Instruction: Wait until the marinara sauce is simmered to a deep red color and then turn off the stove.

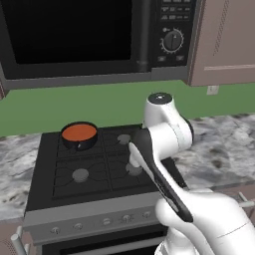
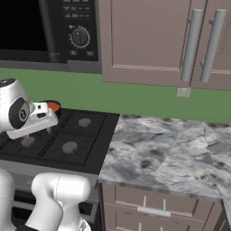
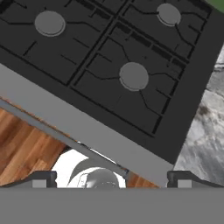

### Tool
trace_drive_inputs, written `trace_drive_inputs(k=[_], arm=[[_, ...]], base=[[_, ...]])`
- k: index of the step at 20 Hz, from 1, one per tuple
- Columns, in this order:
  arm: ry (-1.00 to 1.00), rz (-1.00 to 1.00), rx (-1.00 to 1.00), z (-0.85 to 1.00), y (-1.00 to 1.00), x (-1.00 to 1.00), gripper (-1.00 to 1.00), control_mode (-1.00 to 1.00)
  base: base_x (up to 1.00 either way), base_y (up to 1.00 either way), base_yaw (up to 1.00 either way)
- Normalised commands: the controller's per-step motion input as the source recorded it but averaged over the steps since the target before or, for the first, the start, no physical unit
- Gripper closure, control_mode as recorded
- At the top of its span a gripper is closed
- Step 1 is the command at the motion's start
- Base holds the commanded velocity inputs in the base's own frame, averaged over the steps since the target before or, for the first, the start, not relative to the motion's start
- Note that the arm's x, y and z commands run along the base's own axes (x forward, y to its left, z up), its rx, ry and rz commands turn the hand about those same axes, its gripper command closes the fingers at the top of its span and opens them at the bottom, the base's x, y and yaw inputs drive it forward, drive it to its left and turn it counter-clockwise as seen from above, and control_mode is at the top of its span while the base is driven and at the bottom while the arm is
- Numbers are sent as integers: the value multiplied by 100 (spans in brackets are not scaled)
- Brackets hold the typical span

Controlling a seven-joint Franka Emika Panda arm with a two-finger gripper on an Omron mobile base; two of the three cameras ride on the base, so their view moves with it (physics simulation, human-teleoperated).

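The marinara sauce point(image 1: 78, 132) is a flat orange-red surface in a small black pot point(image 1: 79, 143) on the stove's back left burner. In the right base view a red sliver of the sauce point(image 2: 54, 106) peeks out behind my hand. The stove point(image 1: 94, 172) is a black four-burner cooktop with a grey front panel of small knobs point(image 1: 102, 220). My gripper point(image 3: 112, 179) hangs over the front right part of the stove point(image 3: 109, 94), looking down at its front edge. Its fingertips point(image 3: 43, 179) stand far apart, open, with nothing between them.
A black microwave point(image 1: 74, 35) with a dial point(image 1: 173, 40) hangs above the stove. Marble counter point(image 2: 171, 153) runs to the right, with drawers point(image 2: 153, 210) below and wall cabinets point(image 2: 180, 40) above. Wood floor point(image 3: 26, 148) lies in front of the stove.
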Motion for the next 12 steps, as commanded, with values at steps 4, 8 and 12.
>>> trace_drive_inputs(k=[4, 8, 12], arm=[[-2, 27, -13, -4, 59, -54, -100, -100], [-3, 31, -14, -3, 53, -45, -100, -100], [-3, 31, -16, -3, 62, -42, -100, -100]], base=[[0, 0, 0], [0, 0, 0], [0, 0, 0]])
